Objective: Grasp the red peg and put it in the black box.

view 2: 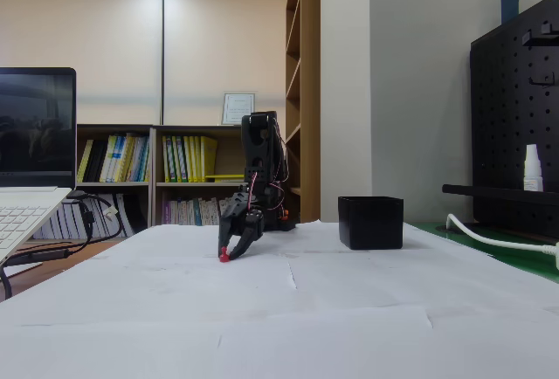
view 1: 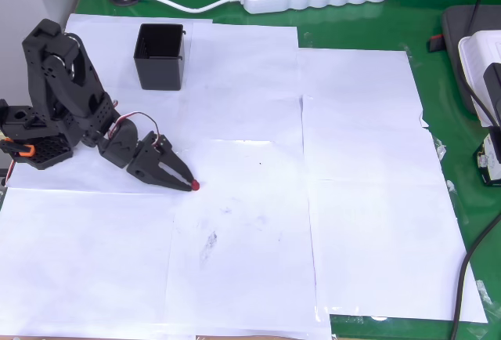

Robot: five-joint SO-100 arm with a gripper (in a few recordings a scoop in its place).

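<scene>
Gripper (view 1: 186,181) pinches the red peg (view 1: 195,186) (low over paper); black box (view 1: 160,56) well apart.

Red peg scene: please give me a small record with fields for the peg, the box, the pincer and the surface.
red peg: at the pincer's tip, low on the paper
pincer: tips closed around the red peg, pointing down to the table
black box: upright, open top, apart from the arm, nothing seen inside
surface: white paper sheets over a green table
task state: peg not yet in box
</scene>
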